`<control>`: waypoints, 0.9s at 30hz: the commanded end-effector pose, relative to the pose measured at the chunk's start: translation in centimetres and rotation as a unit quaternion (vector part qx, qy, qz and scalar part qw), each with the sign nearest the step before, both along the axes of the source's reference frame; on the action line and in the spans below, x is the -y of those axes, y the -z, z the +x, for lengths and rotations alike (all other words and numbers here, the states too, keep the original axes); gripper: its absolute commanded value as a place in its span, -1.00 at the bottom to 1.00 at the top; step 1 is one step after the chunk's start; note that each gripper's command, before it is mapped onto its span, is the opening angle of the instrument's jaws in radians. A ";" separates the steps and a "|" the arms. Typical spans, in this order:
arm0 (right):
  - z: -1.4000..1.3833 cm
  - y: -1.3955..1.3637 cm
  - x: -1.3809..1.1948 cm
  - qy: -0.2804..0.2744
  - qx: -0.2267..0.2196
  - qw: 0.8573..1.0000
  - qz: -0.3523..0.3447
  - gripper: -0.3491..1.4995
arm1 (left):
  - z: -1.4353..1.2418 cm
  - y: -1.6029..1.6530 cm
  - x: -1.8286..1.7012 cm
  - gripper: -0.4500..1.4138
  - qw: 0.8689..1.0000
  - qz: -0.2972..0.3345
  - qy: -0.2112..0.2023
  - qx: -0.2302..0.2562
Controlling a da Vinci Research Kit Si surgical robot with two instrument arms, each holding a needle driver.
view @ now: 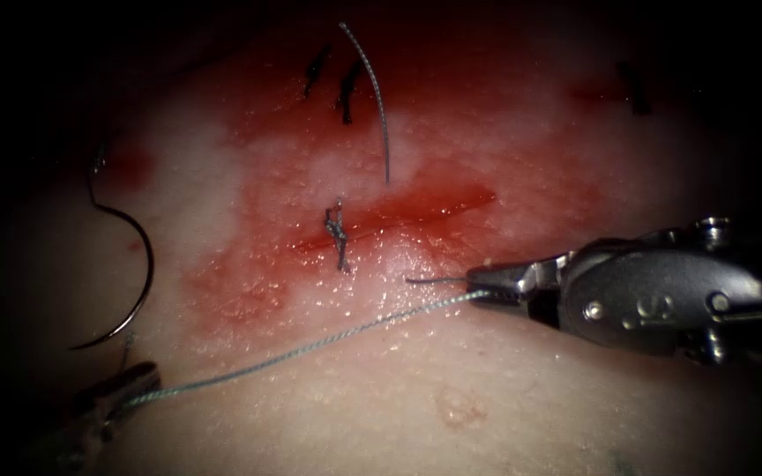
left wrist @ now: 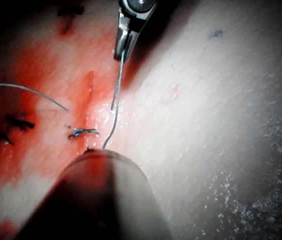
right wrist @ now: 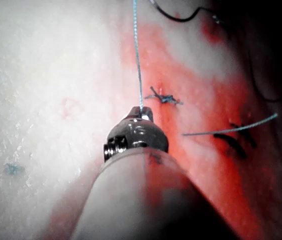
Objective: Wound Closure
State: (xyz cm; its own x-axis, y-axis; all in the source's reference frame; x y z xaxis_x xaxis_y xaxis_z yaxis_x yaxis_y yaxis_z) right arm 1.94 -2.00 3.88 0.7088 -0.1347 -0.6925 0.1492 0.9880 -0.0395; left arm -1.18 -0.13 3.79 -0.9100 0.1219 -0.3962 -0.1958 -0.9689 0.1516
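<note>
The cut [view: 416, 211] runs across the reddened tissue [view: 504, 405], with one knotted stitch [view: 338, 233] near its left end. My right tool [view: 480, 292] comes in from the right, just below the cut, shut on the thread [view: 310, 346]. From there the thread runs taut down-left to my left tool [view: 127, 394], whose jaws look shut on it. The curved needle [view: 138, 264] lies loose on the tissue, left of the cut, held by neither tool. The right tool [left wrist: 122, 47] also appears gripping the thread [left wrist: 115, 112]; my own jaws [right wrist: 141, 114] hold the thread [right wrist: 138, 60].
A loose strand of thread [view: 379, 97] curves from the far side down toward the cut. A short tail [view: 434, 280] sticks out by the right tool's tip. Older dark stitches [view: 346, 88] sit at the far side, another [view: 635, 88] at far right. Red fluid surrounds the cut.
</note>
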 end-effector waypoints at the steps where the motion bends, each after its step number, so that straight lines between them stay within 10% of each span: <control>1: 0.07 -0.03 0.03 0.001 -0.010 1.000 0.004 -1.00 | -0.07 -0.10 -0.05 -1.00 1.000 -0.012 0.005 0.007; 3: 0.08 0.00 0.04 0.004 -0.027 1.000 0.014 -1.00 | -0.07 -0.19 -0.16 -1.00 0.999 -0.031 0.014 0.015; 6: 0.09 0.04 -0.01 -0.032 -0.043 0.998 0.028 0.42 | -0.08 -0.37 -0.28 -1.00 0.999 -0.041 0.020 0.026; 10: 0.04 0.10 -0.12 -0.132 -0.087 0.987 0.035 0.98 | -0.06 -0.64 -0.37 -1.00 0.998 -0.045 0.015 0.040; 21: -0.48 0.38 -0.43 -0.205 -0.162 0.961 0.085 0.96 | 0.08 -0.81 -0.48 -1.00 0.995 -0.052 0.006 0.085; 23: -0.59 0.38 -0.48 -0.197 -0.171 0.961 0.091 0.45 | 0.06 -0.80 -0.50 -1.00 0.994 -0.055 0.008 0.096; 25: -0.69 0.34 -0.51 -0.208 -0.177 0.949 0.157 -0.82 | 0.04 -0.80 -0.53 -1.00 0.993 -0.058 0.009 0.106; 27: -0.71 0.27 -0.59 -0.254 -0.169 0.935 0.179 -1.00 | 0.03 -0.81 -0.54 -1.00 0.992 -0.059 0.009 0.113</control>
